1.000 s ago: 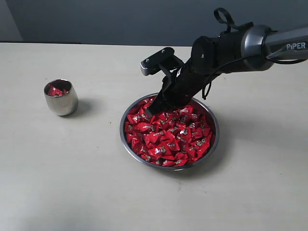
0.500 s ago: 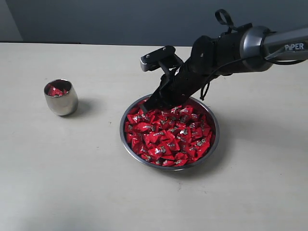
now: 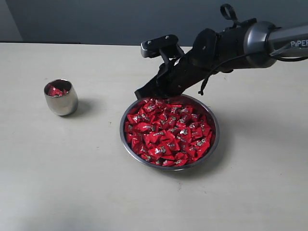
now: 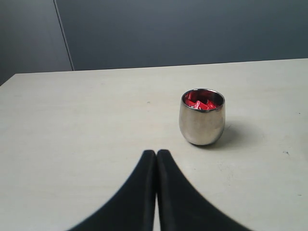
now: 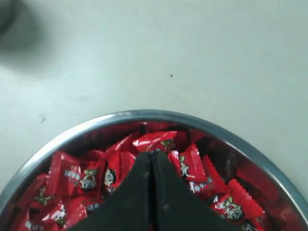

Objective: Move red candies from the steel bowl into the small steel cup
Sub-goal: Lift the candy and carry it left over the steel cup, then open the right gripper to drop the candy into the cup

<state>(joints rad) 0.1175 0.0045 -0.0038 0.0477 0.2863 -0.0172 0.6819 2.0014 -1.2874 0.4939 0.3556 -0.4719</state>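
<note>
1. R claw (image 3: 138,92), black: pressed shut, no sweet seen betw. tips; held over rim of wide shallow shiny steel bowl (image 3: 121,132), prob. an empty pick.
2. Small bright-red wrapped candies (image 3: 168,134): heaped just below/behind tips.
3. Small rounded polished-steel cup (image 3: 61,100): well ahead of R claw on pale worktop (image 3: 72,183), part-filled.
4. L claw (image 4: 156,155): shut, parked facing cup, prob. to leave R's route free.

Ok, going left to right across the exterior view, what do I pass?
small steel cup → steel bowl full of red candies → silver arm link
</note>
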